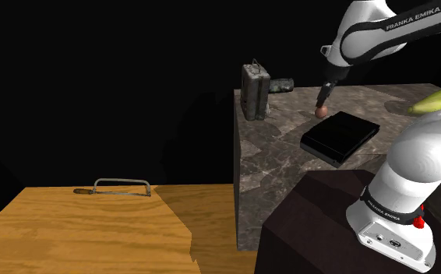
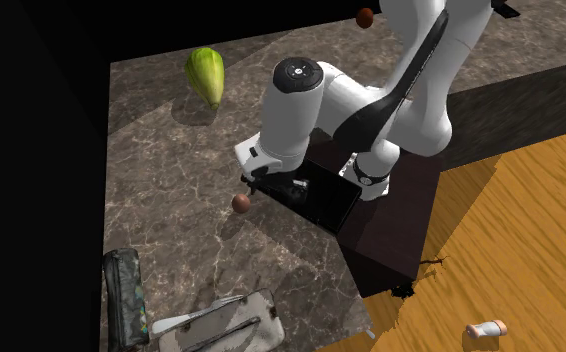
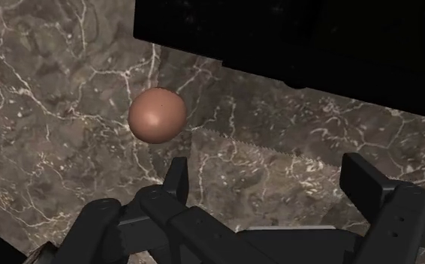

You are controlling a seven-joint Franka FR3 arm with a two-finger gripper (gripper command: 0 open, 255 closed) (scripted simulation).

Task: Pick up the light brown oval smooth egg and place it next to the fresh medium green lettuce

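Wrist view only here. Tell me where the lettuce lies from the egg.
Observer: In the shoulder view, the lettuce lies on the same marble counter, toward that view's right of the egg.
Operator: Say what lies between them.
Observer: In the second exterior view, bare marble runs from one to the other; the black box sits off to that view's right of the egg.
Operator: Report what stands on the egg's other side.
Observer: A grey case with a handle stands near the counter's edge, to the shoulder view's left of the egg.
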